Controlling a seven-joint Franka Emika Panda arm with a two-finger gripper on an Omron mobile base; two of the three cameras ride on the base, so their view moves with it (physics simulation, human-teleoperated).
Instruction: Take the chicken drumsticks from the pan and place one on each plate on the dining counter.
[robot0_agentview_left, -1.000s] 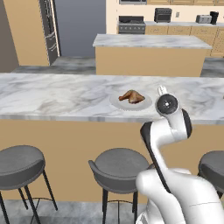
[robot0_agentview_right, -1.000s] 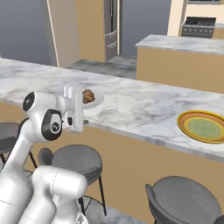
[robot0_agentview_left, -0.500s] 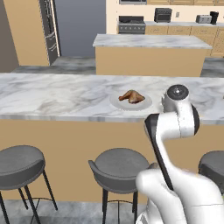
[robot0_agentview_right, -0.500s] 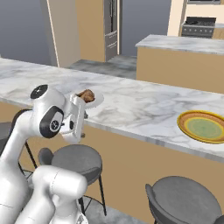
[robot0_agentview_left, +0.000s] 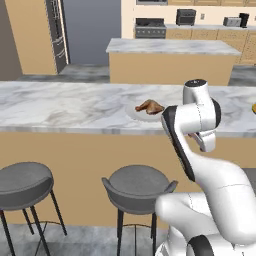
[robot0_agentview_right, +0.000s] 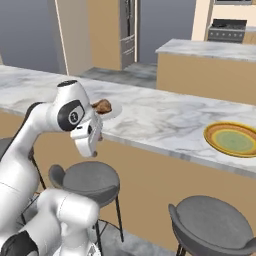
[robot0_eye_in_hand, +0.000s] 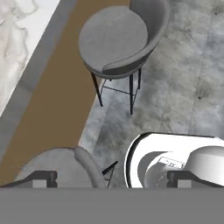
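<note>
One chicken drumstick lies on the white-grey plate on the dining counter, glossy and orange-brown. The mustard-yellow plate sits further to the right on the same marble top, well apart from the first plate, and nothing lies on its greenish centre. The gripper is released, its two dark fingertips standing wide apart, and it holds nothing. It points down at the floor on the near side of the counter (above the grey bar stools). The white arm is bent near the counter edge, just right of the drumstick. Far behind stands the kitchen island.
</note>
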